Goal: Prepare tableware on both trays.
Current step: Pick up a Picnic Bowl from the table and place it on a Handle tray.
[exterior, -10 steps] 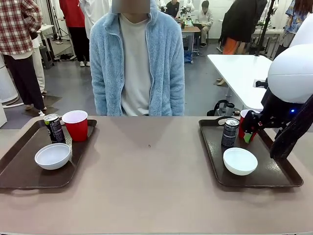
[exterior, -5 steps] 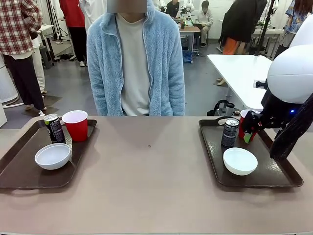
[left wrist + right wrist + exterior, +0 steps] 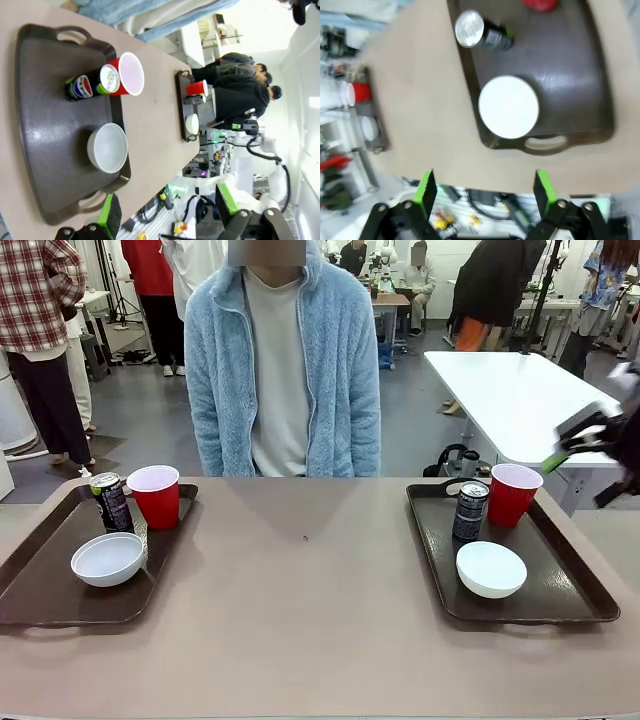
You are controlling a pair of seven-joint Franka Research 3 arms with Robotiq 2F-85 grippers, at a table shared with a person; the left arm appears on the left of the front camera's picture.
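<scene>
Glossy red plastic cup point(image 3: 513, 494), slim dark can point(image 3: 469, 511) and shallow white round bowl point(image 3: 491, 569) on my right brown rimmed tray point(image 3: 570, 585), matching set on left tray point(image 3: 40, 585), right gripper point(image 3: 578, 445) now withdrawn from cup, wide open, empty, left gripper point(image 3: 167, 216) agape, empty.

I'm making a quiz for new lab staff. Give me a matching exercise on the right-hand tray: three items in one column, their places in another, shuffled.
Right tray, seen in the front view.

Items:
1. red cup
2. white bowl
3. dark can

Places:
A. near the tray's front, closest to the robot
B. far corner, toward the picture's right
C. far part, toward the picture's left, beside the cup

Pairs: 1-B, 2-A, 3-C
</scene>
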